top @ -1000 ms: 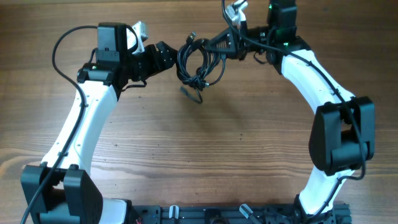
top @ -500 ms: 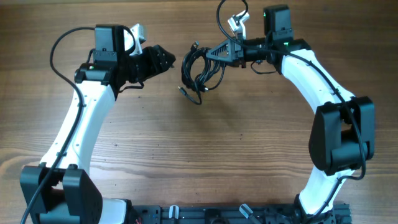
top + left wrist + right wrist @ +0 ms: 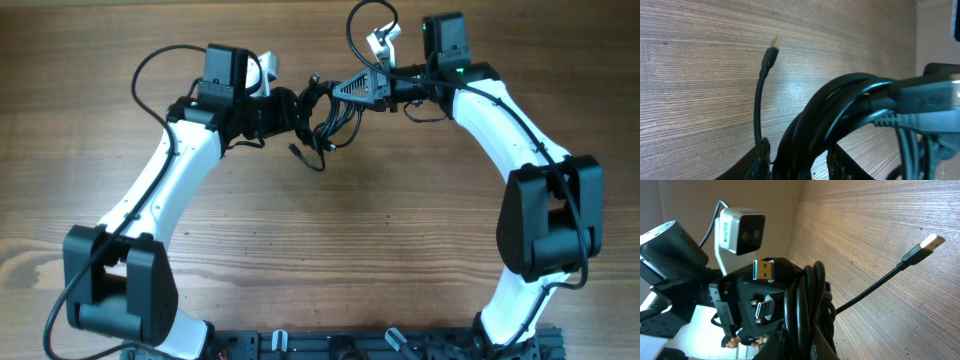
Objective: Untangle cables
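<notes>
Overhead view: both arms are reaching forward and bending inward, so that their wrists are meeting at the far middle of the table [image 3: 330, 240]. The left end effector [image 3: 290, 112] is pointing right and the right end effector [image 3: 350, 88] is pointing left. The cables [image 3: 325, 120] are hanging between them as one dark coiled bundle. The right end effector is gripping the bundle's upper right side with its jaws narrow. A loose plug end [image 3: 294, 148] is trailing below the coil, near the wood.

Left wrist view: the coiled bundle is passing between the two fingers [image 3: 757, 160] at the lower edge of the picture. The jaws are closing but are not yet pressing on the bundle, only bracketing it. The loose plug end is standing up on a single strand to the left of the coil.

Right wrist view: the bundle is rising from the lower centre, where this end effector is clamping it. A blue-tongued USB plug [image 3: 765, 270] is lying across the top of the coil. The left arm's wrist camera [image 3: 742, 230] is facing in from just behind it.
</notes>
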Robot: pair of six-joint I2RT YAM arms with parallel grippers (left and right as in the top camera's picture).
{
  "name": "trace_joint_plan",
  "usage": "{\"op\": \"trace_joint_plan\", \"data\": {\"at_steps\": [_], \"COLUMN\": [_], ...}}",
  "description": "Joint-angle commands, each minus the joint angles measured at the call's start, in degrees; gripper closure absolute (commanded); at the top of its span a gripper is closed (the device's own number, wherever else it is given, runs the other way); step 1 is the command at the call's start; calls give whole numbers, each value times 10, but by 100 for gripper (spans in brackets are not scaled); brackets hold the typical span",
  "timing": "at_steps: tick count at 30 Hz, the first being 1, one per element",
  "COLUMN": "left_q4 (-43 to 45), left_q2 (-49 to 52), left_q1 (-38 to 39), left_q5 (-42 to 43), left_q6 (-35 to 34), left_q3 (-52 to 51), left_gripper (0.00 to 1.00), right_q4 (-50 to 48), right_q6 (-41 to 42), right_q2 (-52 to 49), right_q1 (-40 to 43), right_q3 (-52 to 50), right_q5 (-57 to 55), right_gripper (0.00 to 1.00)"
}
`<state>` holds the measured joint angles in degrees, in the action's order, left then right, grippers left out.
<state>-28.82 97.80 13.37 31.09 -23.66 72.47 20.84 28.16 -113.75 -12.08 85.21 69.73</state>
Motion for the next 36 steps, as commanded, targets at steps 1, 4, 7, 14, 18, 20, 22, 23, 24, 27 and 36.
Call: {"op": "trace_joint_plan", "data": {"at_steps": [1, 4, 7, 14, 18, 20, 22, 23, 24, 27, 36], "left_q4": [10, 22, 33, 35, 35, 35, 36, 35, 34, 31, 24], "left_q2": [31, 33, 33, 26, -6, -24, -37, -41, -44, -43, -43], "left_q1": [0, 7, 13, -5, -33, -46, -57, -61, -65, -65, -63], "left_q5": [-21, -20, -21, -17, 15, 47, 87, 103, 112, 96, -11], "left_q6": [-14, -21, -21, -21, -21, -22, -26, -26, -26, -25, -90], "left_q3": [-3, -3, -3, -2, -2, -2, -2, -2, -2, -2, -2], "left_gripper": [67, 73, 83, 96, 96, 96, 96, 96, 96, 96, 96], "right_q4": [3, 3, 3, 87, 163, 181, 183, 180, 176, 182, 214], "right_q6": [-11, -11, -11, -12, -11, -10, -12, -24, -48, -102, -116], "right_q2": [7, 7, 7, 7, 7, 7, 7, 7, 7, 15, 153], "right_q1": [-3, -8, -16, -17, -17, -17, -17, -17, -17, -17, -32], "right_q3": [5, 5, 5, 5, 5, 5, 5, 6, 6, 13, 23], "right_q5": [42, 58, 57, -123, -320, -397, -432, -432, -415, -331, -256], "right_gripper": [96, 96, 96, 96, 96, 96, 95, 94, 84, 66, 57]}}
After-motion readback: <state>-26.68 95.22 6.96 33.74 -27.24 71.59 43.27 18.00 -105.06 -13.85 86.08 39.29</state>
